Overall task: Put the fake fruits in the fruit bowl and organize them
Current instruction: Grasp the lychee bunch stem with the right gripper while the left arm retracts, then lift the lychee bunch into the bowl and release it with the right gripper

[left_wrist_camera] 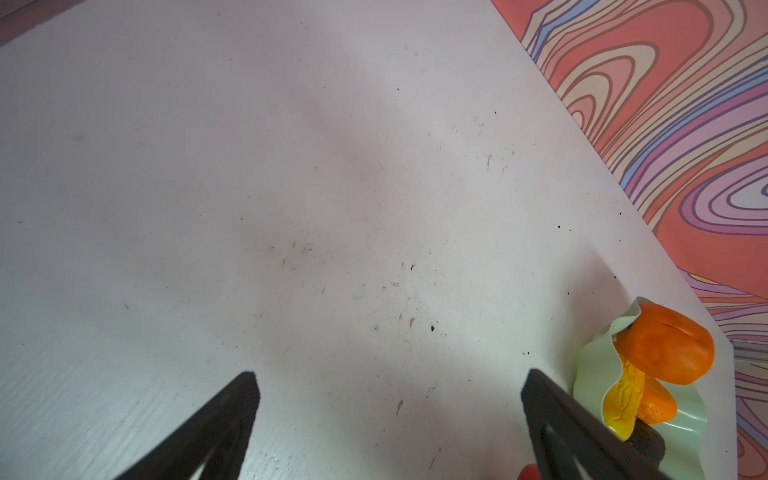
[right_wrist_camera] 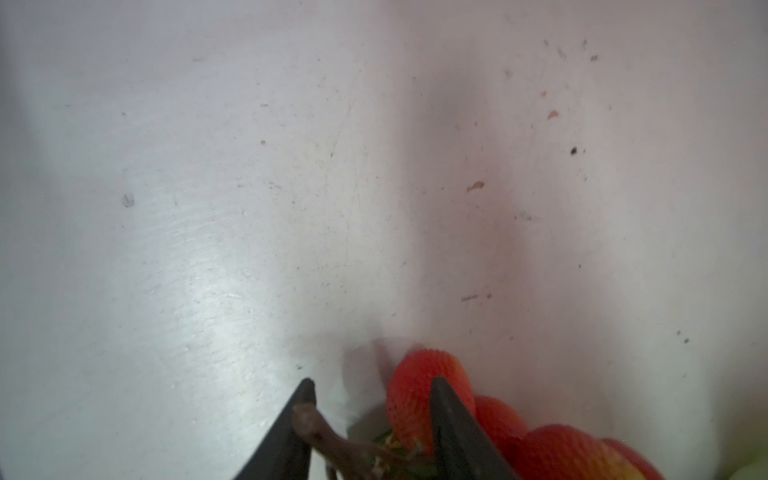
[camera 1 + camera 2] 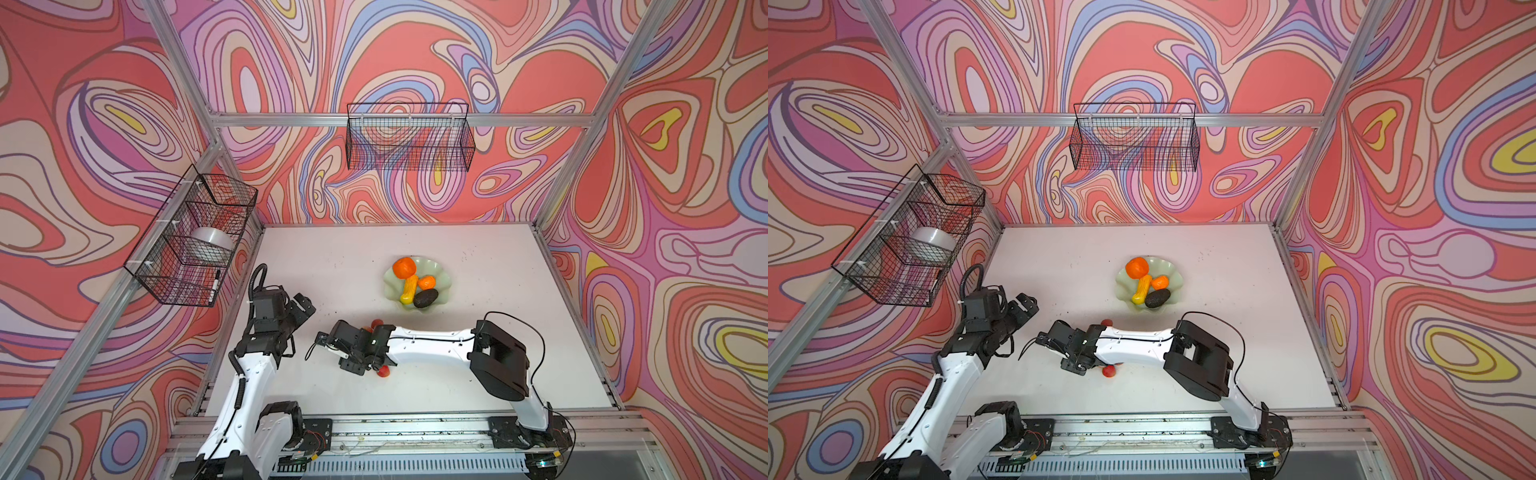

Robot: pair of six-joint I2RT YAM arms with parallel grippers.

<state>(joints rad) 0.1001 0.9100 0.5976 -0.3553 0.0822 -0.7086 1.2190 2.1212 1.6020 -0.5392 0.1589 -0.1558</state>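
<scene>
Since the right claw (image 3: 351, 363) hangs low over the grape bunch (image 3: 382, 371) on the counter (image 3: 324, 257), both top views hide its jaws; only red grapes poke out on either side of its wrist. The fruit bowl (image 3: 441, 272) sits well apart from that claw and holds four fruits. The left claw (image 3: 306, 305) hangs off to the side.

From the left wrist, that claw is spread wide over bare counter, with the bowl off to one side.

From the right wrist, the jaws stand partly narrowed, the brown stem (image 2: 316, 428) against one finger (image 2: 278, 449) and a grape behind the other. We cannot tell whether it pinches. We judge the thin stem could slip out, or the dangling bunch could swing and knock fruit at the rim.
</scene>
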